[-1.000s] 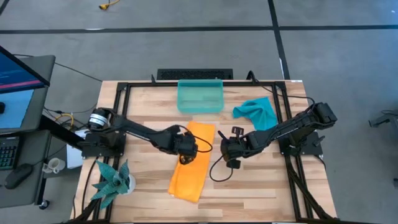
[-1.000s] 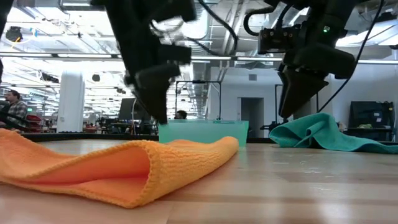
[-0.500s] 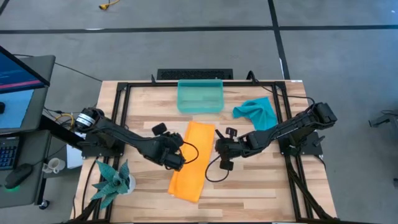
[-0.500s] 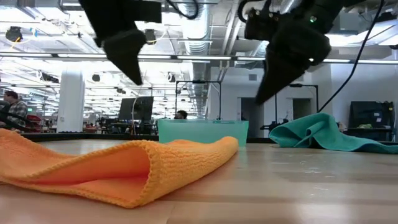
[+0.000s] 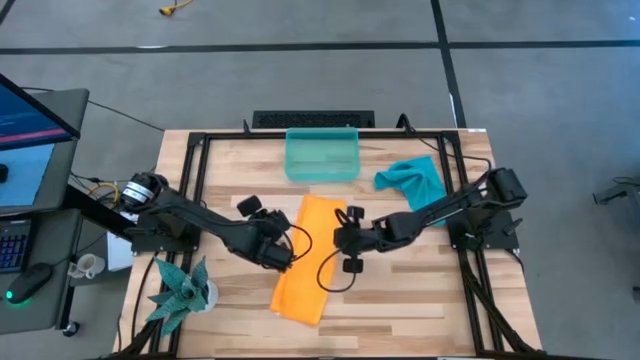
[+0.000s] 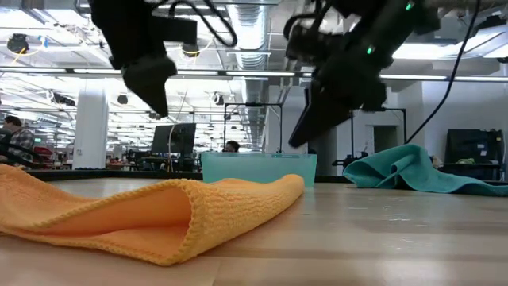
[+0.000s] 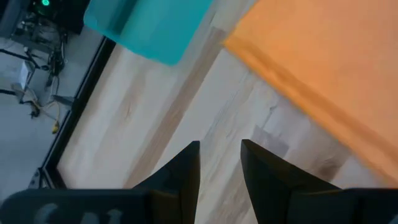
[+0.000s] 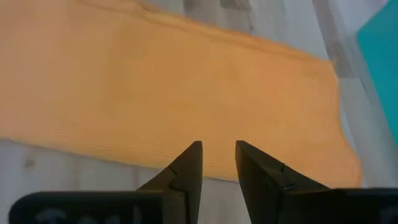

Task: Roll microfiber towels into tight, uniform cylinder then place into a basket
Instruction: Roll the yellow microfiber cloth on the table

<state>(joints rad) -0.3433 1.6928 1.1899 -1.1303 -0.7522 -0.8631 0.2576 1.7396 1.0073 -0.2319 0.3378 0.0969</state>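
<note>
The orange towel [image 5: 308, 258] lies on the table as a long strip folded double, one end toward the basket [image 5: 322, 155]; the low view shows its folded layers [image 6: 182, 214]. The teal-blue towel [image 5: 412, 180] lies crumpled at the far right. My left gripper [image 5: 283, 258] hovers open over bare wood just left of the orange strip [image 7: 323, 68]. My right gripper [image 5: 338, 240] hovers open above the strip's right long edge [image 8: 205, 124]. In the low view both grippers [image 6: 155, 99] [image 6: 298, 139] hang clear above the cloth.
A spiky teal plant [image 5: 180, 290] stands at the table's near left corner. The black metal frame [image 5: 200, 140] runs around the table. Bare wood [image 5: 400, 290] lies to the near right of the orange strip.
My left gripper has risen and gone toward the table's left edge, off the orange towel and over the bare wood beside it. My right gripper has gone toward the table's left edge, up to the towel's right long edge. The towel lies as before.
</note>
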